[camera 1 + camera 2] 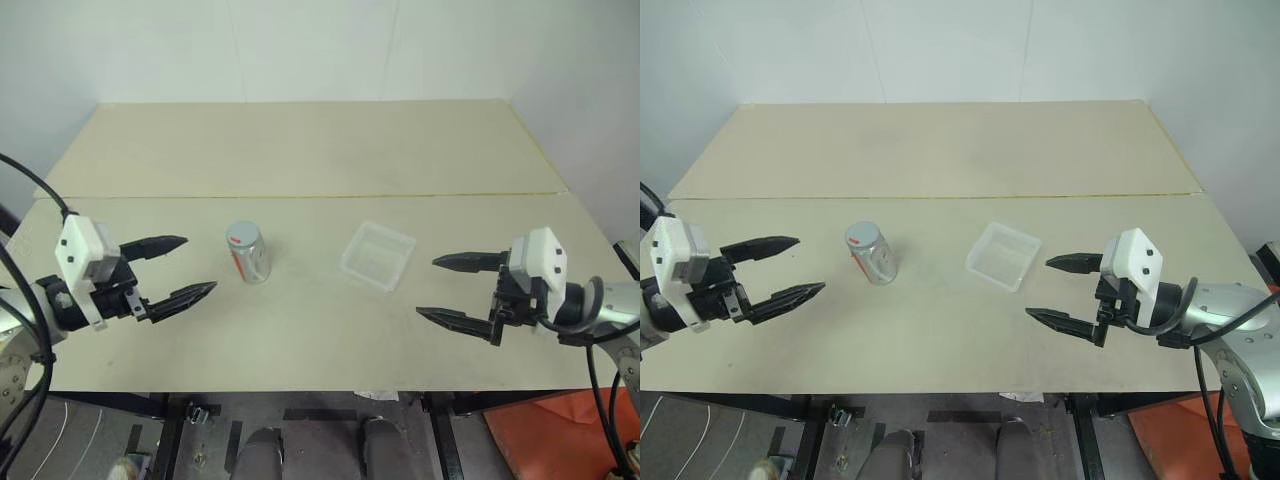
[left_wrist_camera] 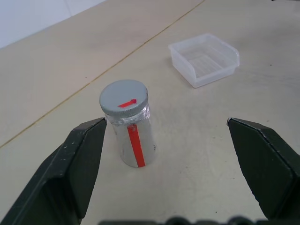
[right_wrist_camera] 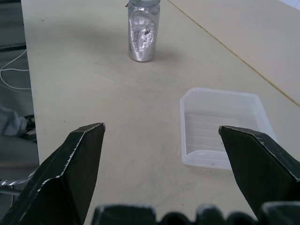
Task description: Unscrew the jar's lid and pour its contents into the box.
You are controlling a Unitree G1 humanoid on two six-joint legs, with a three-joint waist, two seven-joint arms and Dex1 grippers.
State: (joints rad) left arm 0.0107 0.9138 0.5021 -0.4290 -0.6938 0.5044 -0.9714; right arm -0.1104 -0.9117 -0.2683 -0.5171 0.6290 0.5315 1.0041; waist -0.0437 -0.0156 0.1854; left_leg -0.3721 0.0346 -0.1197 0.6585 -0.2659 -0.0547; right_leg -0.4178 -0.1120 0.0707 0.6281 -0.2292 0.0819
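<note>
Where seam crosses beige table, white walls.

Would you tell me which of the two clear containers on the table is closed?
The jar, standing upright with its grey lid screwed on; the box beside it is an open tray.

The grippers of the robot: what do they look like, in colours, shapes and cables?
The left gripper and the right gripper each have two black fingers that taper to a point. Behind the fingers sits a white, boxy housing on a black wrist. Black cables loop along both arms, and the right forearm is grey.
</note>
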